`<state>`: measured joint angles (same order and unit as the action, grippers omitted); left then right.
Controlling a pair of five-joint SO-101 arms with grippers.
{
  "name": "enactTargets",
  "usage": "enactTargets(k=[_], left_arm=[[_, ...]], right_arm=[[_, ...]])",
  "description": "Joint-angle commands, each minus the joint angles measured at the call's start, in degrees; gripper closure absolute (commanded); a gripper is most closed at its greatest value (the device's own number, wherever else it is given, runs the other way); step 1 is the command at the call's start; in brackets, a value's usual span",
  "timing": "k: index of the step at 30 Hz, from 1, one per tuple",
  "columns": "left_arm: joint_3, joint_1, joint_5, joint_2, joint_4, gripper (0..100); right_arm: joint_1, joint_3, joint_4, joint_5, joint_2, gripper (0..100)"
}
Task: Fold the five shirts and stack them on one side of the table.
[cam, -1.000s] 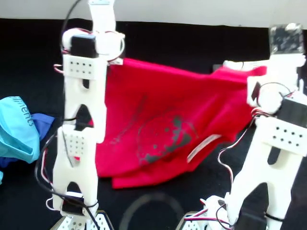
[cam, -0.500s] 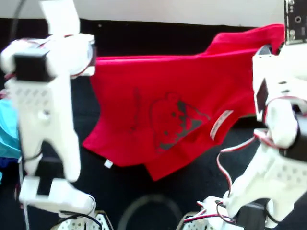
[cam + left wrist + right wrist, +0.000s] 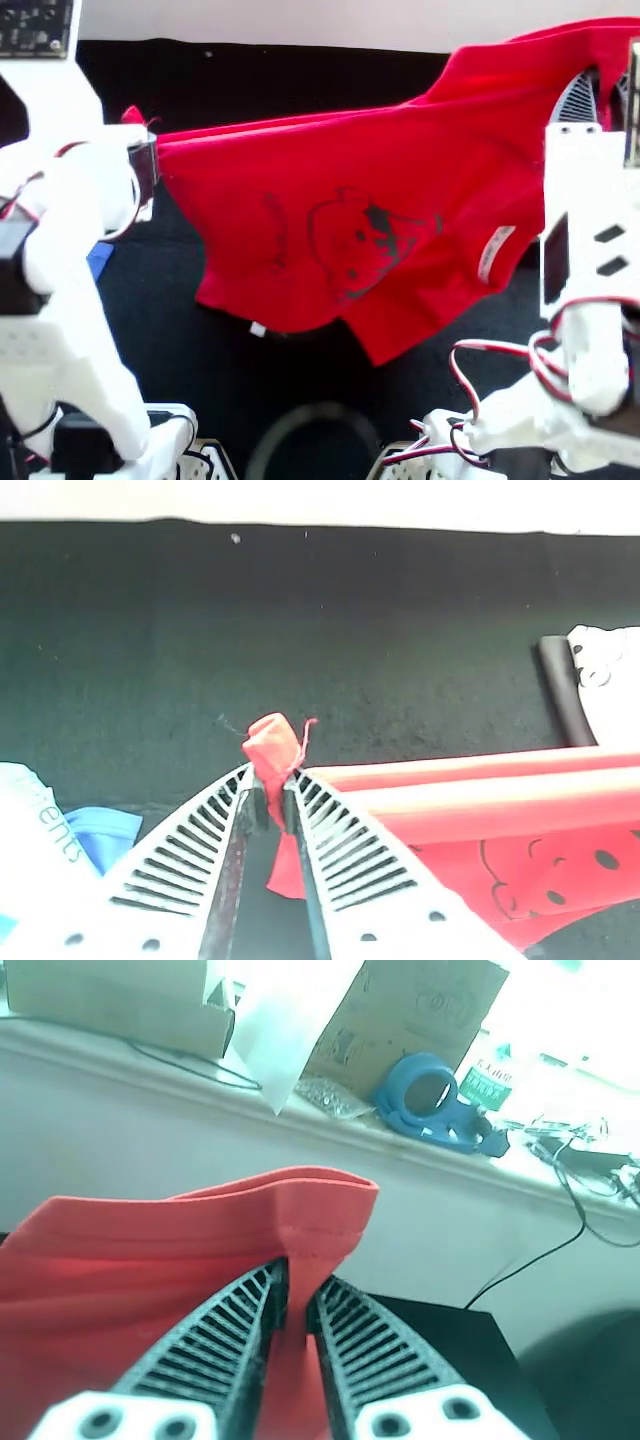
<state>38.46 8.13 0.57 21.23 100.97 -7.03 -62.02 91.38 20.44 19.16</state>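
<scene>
A red shirt (image 3: pixel 360 220) with a dark printed figure hangs stretched in the air between my two arms above the black table (image 3: pixel 300 80). My left gripper (image 3: pixel 267 780) is shut on a bunched corner of the red shirt (image 3: pixel 272 742), seen at the left in the high view (image 3: pixel 140 150). My right gripper (image 3: pixel 297 1295) is shut on a folded edge of the red shirt (image 3: pixel 200 1230), held higher at the right. The shirt's lower hem droops toward the table.
A light blue shirt (image 3: pixel 30 830) and a darker blue one (image 3: pixel 105 835) lie on the table at the left. A white and dark part of my right gripper shows farther off. Boxes and a blue object (image 3: pixel 440 1110) sit on a ledge behind.
Both arms have risen, lifting the red shirt off the table. It now hangs spread in the air, its right side highest.
</scene>
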Motion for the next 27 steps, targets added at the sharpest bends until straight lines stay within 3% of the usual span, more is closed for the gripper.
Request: enactTargets(k=[1,14,27], left_arm=[[0.04,1.71,-0.53,2.24,0.00,99],[0.04,2.07,-0.53,12.62,-0.18,99],[0.13,3.12,-0.53,13.49,-9.58,99]], right_arm=[[-0.04,-5.58,-1.98,-0.18,0.13,99.3],[0.04,-15.60,1.36,-0.26,0.13,99.3],[0.04,-14.99,1.36,-0.26,4.79,99.3]])
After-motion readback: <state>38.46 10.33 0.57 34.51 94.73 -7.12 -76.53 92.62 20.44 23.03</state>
